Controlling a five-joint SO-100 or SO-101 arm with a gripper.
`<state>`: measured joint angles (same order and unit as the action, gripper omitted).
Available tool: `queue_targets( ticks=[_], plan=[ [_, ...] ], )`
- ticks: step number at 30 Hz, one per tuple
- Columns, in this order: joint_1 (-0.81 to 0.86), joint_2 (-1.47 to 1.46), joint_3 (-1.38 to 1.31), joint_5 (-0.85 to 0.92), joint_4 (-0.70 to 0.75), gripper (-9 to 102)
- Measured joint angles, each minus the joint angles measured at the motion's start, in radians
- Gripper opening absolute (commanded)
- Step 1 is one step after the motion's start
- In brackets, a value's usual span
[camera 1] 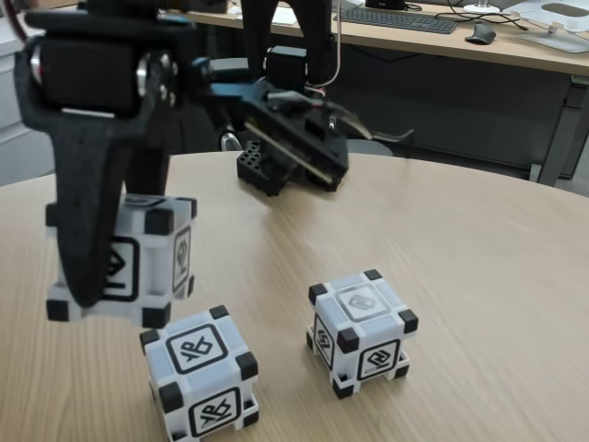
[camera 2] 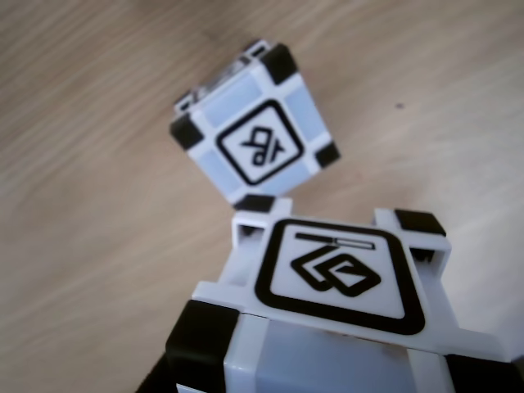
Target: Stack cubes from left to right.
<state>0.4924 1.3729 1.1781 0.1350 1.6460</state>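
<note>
Three white plastic cubes with black corners: your gripper [camera 1: 97,276] is clamped on one [camera 1: 138,262], lifted above the table [camera 1: 460,239]. Bring it squarely over the nearest cube [camera 1: 200,373], just below, then lower; the third cube [camera 1: 361,330] waits rightward.

Held cube [camera 1: 152,262]: white with black corner blocks, lifted clear of the desk at the left of the fixed view, its left side hidden (by the dark arm).
Front cube [camera 1: 200,373]: sat on the desk just below and right of the held one, knot-like glyph on top.
Right cube [camera 1: 361,330]: stood on the desk, apart from the others, slightly turned.
</note>
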Motion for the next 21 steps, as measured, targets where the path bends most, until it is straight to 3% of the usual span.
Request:
queue_targets(
  ticks=[11, 21],
  plan=[
    [-0.006, -0.002, 0.0, -0.025, 0.0, 0],
    [-0.12, -0.002, 0.0, -0.103, 0.0, 0]
  ],
)
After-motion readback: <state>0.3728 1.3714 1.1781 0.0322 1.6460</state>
